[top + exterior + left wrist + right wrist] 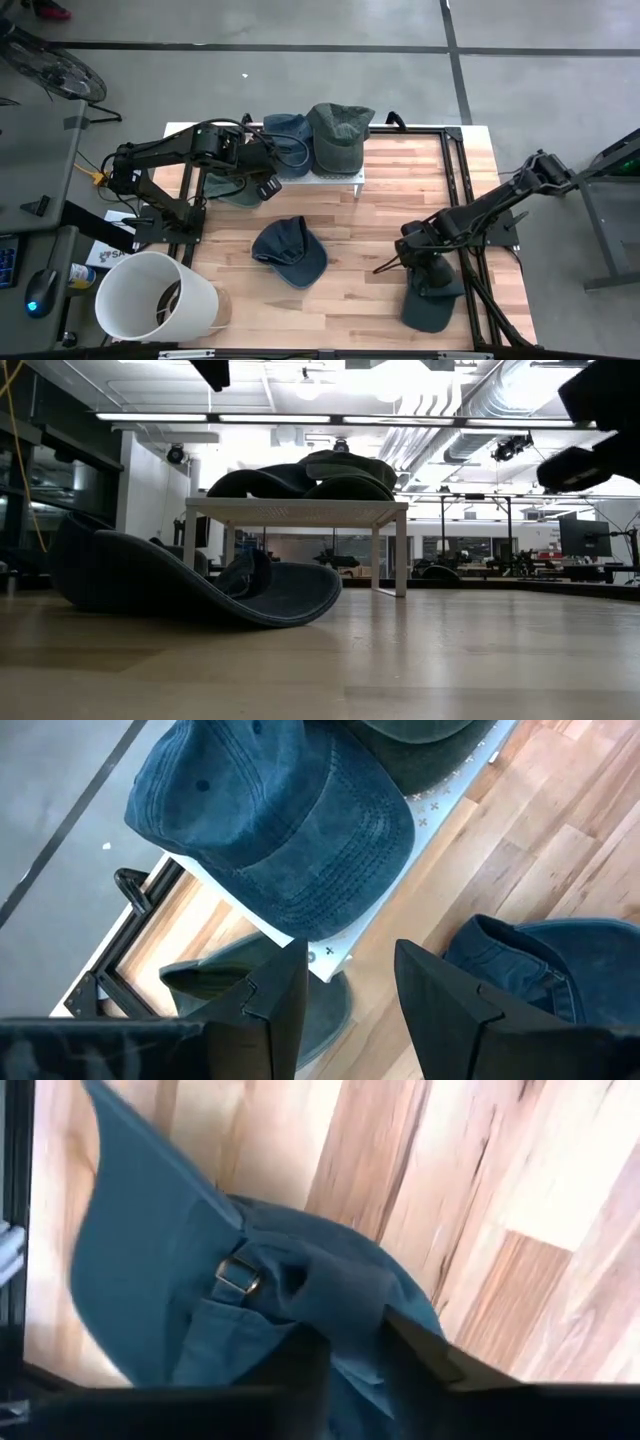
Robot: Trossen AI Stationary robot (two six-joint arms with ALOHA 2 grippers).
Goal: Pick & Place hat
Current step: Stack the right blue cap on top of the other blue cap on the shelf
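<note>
A dark blue hat (432,298) lies on the wood table near its right front corner, and my right gripper (418,262) is down on it, shut on its cloth (357,1355). Its strap buckle (235,1277) shows beside the fingers. Another blue hat (290,250) lies upturned mid-table (200,585). A blue hat (285,130) and a green hat (340,135) rest on a small white rack (335,178). My left gripper (268,187) hangs open above the table by the rack's near left corner (350,1010), over a dark green hat (235,190). My right gripper pinches a bunch of the hat's cloth (350,1315) between its two fingers, at the rear of the crown beside the buckled strap. The fingers come steeply from above. The hat lies on the table, its brim spread flat.
A white bucket (150,295) stands at the near left corner. A black rail frame (455,180) runs around the table's right and far sides. The rack's legs (400,550) stand on the far half. Bare wood lies between the middle hat and my right gripper.
</note>
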